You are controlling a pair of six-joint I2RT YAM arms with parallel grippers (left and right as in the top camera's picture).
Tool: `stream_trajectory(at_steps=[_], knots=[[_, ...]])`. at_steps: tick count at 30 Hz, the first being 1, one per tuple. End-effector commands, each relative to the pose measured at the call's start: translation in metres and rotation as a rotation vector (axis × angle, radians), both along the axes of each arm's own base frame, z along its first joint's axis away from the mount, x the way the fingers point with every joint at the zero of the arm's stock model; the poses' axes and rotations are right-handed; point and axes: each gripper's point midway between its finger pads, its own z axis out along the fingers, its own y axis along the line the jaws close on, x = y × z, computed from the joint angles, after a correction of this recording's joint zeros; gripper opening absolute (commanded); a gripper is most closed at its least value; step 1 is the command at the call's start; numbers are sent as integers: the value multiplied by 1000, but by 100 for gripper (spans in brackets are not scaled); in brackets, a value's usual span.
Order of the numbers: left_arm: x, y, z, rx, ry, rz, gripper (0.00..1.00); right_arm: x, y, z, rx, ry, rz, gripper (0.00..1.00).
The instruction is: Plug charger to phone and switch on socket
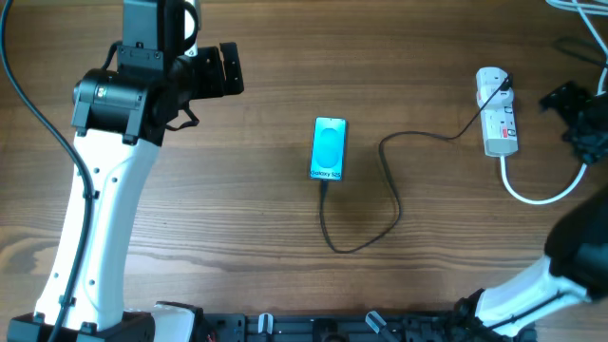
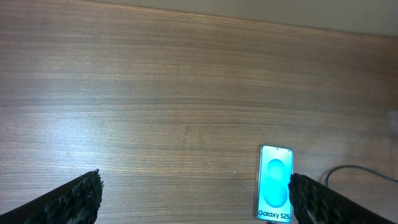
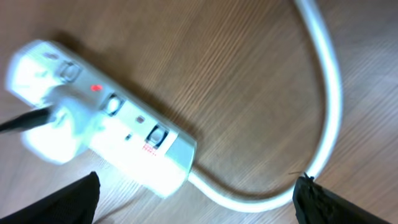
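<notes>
The phone lies flat mid-table with its cyan screen lit; it also shows in the left wrist view. The thin black charger cable runs from the phone's near end, loops, and reaches a plug on the white socket at the far right. In the right wrist view the socket shows a small red light, and the cable enters from the left. My left gripper is open and empty, above the table left of the phone. My right gripper is open and empty, above the table right of the socket.
The socket's thick white cord curves toward the right edge and also shows in the right wrist view. More white cable lies at the top right corner. The left arm stands along the left side.
</notes>
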Motion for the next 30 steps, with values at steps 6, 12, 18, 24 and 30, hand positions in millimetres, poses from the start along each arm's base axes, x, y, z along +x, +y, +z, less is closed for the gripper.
stream_trajectory(at_steps=[6,12,18,24,30], knots=[[0,3,-1,4,0,18,100,-29,62,109,-103,-161,158,100],[0,3,-1,4,0,18,100,-34,142,161,-189,-309,457,100],[0,3,-1,4,0,18,100,-53,194,150,-206,-445,601,100],[0,3,-1,4,0,18,100,-80,215,159,-195,-626,642,100],[0,3,-1,4,0,18,100,-80,214,159,-204,-625,645,100]])
